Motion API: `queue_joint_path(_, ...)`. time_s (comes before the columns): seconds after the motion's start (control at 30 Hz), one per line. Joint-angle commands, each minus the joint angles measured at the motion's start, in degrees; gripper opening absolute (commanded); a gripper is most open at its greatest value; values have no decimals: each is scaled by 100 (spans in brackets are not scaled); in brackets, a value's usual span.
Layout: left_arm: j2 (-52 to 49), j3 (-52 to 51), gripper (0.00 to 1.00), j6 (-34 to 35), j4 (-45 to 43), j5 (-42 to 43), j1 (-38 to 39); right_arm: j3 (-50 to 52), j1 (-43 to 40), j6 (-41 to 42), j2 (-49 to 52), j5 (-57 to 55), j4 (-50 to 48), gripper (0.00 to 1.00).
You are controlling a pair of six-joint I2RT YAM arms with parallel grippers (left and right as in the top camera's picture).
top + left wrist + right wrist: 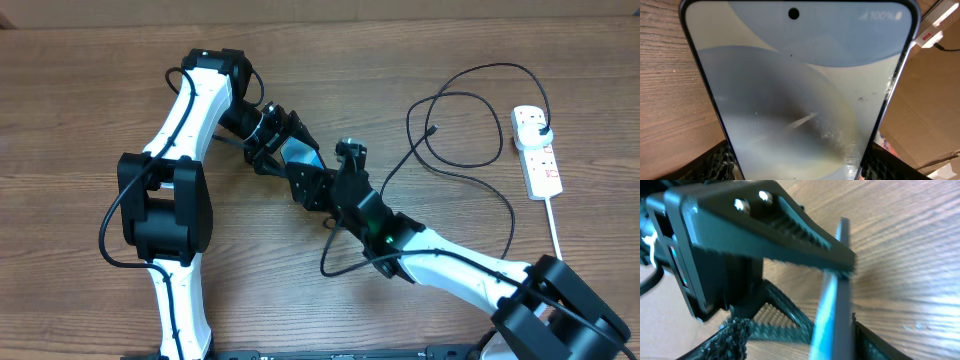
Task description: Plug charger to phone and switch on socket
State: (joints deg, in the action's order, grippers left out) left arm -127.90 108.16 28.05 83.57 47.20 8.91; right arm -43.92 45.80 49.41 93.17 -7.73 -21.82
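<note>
One slim, blue-screened smartphone [800, 90] sat over the brown wooden table [80, 80]. The black left gripper [285, 150] clamped the phone's lower end between its ribbed pads [720, 160]. The black right gripper [325, 175] straddled the phone's edge; whether its jaws pinched it could not be told. Well right of the phone lay the thin black charger cable [497, 66], plugged into the white power strip [540, 165].
</note>
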Motion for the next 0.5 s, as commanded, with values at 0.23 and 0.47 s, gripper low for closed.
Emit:
queue_joint_path(0.23,-24,162,56,-131,13,216,-2,-461,22,-31,313,-33,188,48)
queue_joint_path(0.47,-24,162,56,-131,13,175,-2,-461,22,-26,313,2,439,33)
